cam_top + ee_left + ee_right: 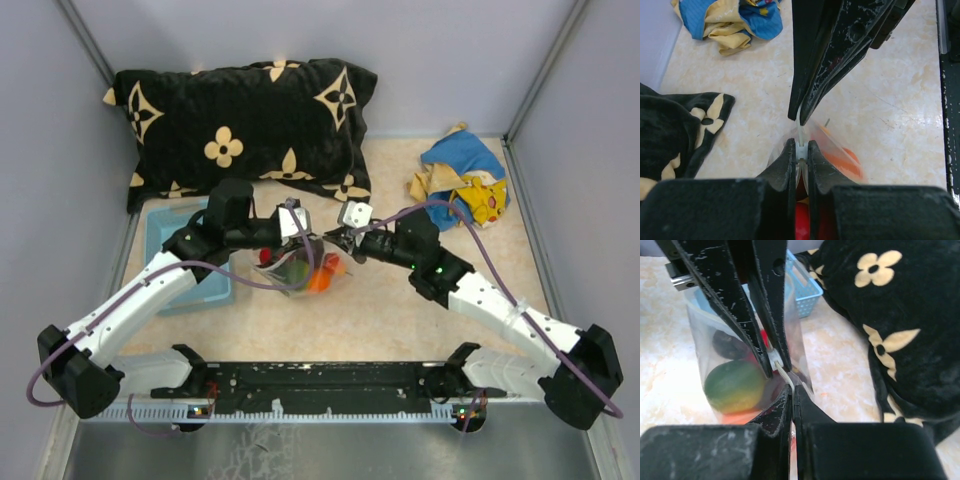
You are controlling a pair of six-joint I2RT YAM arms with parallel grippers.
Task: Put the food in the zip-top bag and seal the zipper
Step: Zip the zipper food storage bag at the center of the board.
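Observation:
The zip-top bag [300, 272] stands mid-table with the food inside: a green-yellow fruit [735, 385], a dark piece [727, 345], an orange piece [842, 161] and a red piece [802, 220]. The zipper [800, 131] runs as a short pale strip between both grippers. My left gripper [801, 149] is shut on the zipper at a small white block. My right gripper [793, 389] is shut on the zipper's end, right next to the left gripper's tips. In the top view the left gripper [297, 238] and right gripper [340, 243] meet above the bag.
A light blue basket [175, 240] lies left of the bag, partly under my left arm. A black pillow with cream flowers [240, 120] lies at the back. A blue-and-yellow cloth [462, 180] lies at the back right.

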